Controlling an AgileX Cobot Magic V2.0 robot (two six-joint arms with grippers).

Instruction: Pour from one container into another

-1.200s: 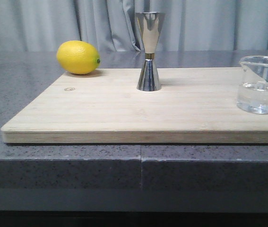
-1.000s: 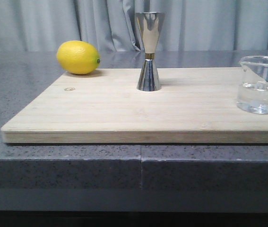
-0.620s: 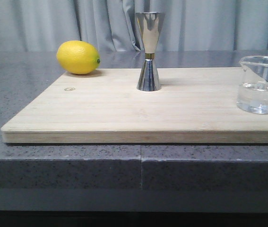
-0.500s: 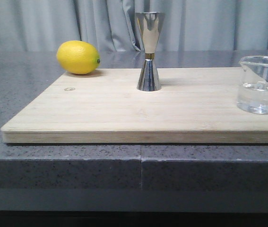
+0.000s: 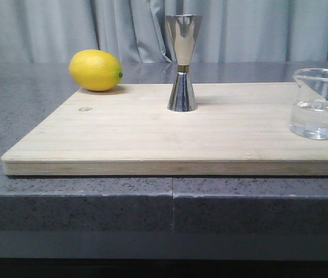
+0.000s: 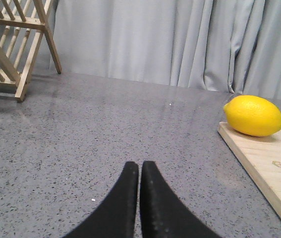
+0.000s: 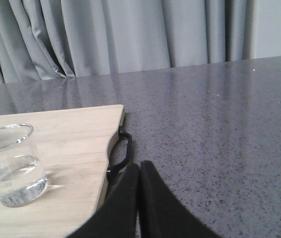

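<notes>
A small clear glass beaker (image 5: 319,103) with clear liquid in its lower half stands at the right end of the wooden board (image 5: 123,139); the right wrist view shows the beaker (image 7: 12,164) too. The steel hourglass jigger (image 5: 182,62) with a gold waist band stands upright at the board's far middle. My left gripper (image 6: 140,166) is shut and empty over the grey counter, left of the board. Just off the board's right end, by its black handle (image 7: 122,148), my right gripper (image 7: 139,165) is shut and empty. Neither gripper shows in the front view.
A yellow lemon (image 5: 95,70) lies at the board's far left corner, and the lemon (image 6: 253,115) also shows in the left wrist view. A wooden rack (image 6: 12,47) stands far left on the grey stone counter (image 5: 25,98). Grey curtains hang behind.
</notes>
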